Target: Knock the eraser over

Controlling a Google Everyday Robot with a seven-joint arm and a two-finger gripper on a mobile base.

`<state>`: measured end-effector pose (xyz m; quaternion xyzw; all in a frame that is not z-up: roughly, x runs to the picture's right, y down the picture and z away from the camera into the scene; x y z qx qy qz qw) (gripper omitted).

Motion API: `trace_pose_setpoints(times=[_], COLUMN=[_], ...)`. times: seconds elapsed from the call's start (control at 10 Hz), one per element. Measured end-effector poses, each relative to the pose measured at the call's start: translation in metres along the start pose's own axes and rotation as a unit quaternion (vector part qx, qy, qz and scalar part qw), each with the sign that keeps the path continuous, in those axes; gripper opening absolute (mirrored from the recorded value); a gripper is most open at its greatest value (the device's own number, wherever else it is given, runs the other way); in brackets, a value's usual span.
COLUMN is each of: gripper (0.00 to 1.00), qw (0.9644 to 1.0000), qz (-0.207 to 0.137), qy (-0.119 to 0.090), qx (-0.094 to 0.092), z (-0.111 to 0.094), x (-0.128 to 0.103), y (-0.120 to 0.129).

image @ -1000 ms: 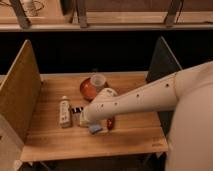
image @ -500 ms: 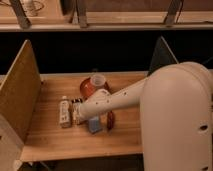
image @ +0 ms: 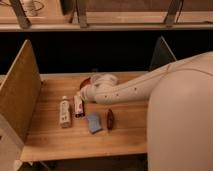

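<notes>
A tall tan panel (image: 19, 92) stands on edge along the left side of the light wooden tabletop (image: 60, 140). Right of it, a white tube-shaped bottle with a dark band near its lower end (image: 64, 111) lies flat, its length running away from the front edge. Just beside that, on its right, lies the small rectangular eraser, white with reddish marks and dark at the near end (image: 79, 106), flat on the wood and roughly parallel to the bottle. The gripper (image: 83, 95) sits at the eraser's far end, at or just above it; whether it is released or clenched cannot be told. Right of the eraser and nearer the front edge lies a soft light-blue piece (image: 93, 122), with a small dark reddish-brown object (image: 110, 119) just beside it. The white robot arm (image: 127, 89) extends rightward from the gripper to the bulky white robot body (image: 182, 120), partly covering a reddish bowl-like item (image: 86, 82) behind it.
</notes>
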<state>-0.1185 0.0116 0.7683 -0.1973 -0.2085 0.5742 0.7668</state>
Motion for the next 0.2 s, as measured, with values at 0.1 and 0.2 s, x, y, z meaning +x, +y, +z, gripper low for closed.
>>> trace_pose_setpoints(times=[0.1, 0.2], gripper=[0.00, 0.00], qw=[0.9994, 0.9968], qz=[-0.011, -0.009], qy=[-0.014, -0.021], qx=[0.031, 0.077], z=[-0.027, -0.061], x=[-0.017, -0.026], y=[-0.022, -0.053])
